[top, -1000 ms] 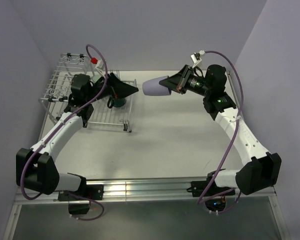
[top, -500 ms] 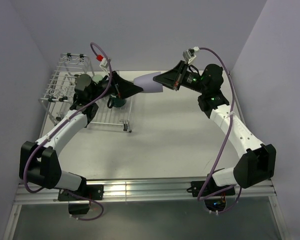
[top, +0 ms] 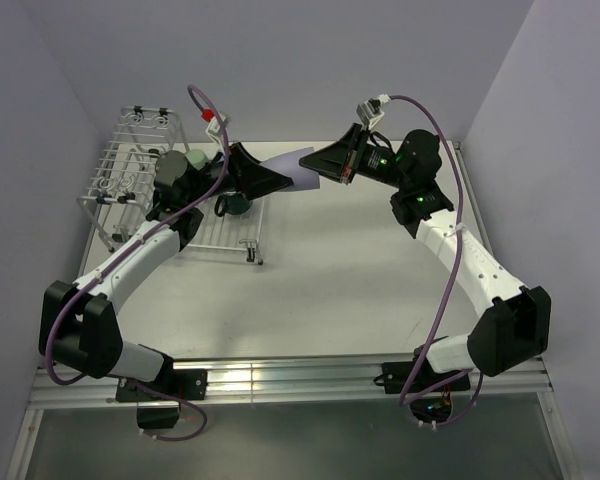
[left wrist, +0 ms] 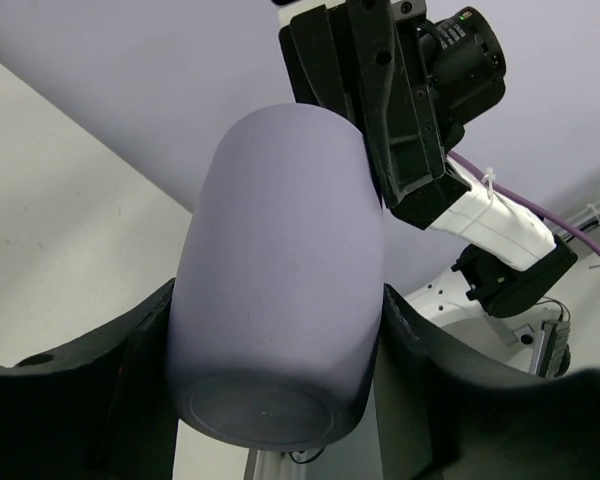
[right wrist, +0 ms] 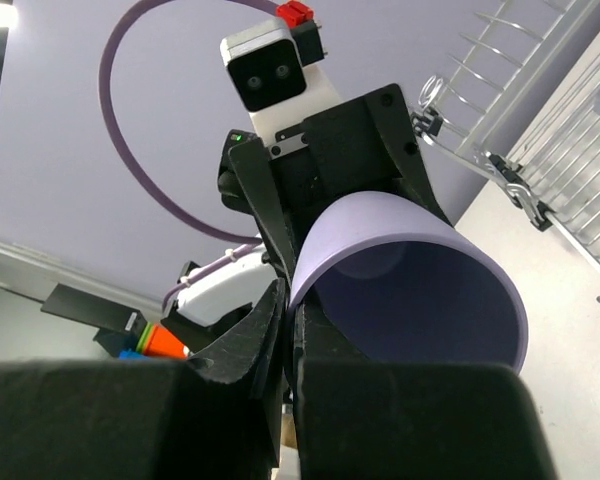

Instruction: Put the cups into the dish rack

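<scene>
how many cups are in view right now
3. The lavender cup is in the air between the left gripper and right gripper; a dark green mug sits on the dish rack tray; a pale green cup stands further back in the rack. More may be hidden.

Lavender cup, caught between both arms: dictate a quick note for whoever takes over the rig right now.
Left gripper: shut around the lavender cup, low on its body.
Right gripper: shut on the same cup's rim.
The cup hangs in the air beside the right edge of the dish rack.
Done: a dark green mug sits on the rack tray, partly hidden under the left gripper.
Left: right gripper lets go, left sets the cup in the rack. I can't clearly make out any other cups.
</scene>
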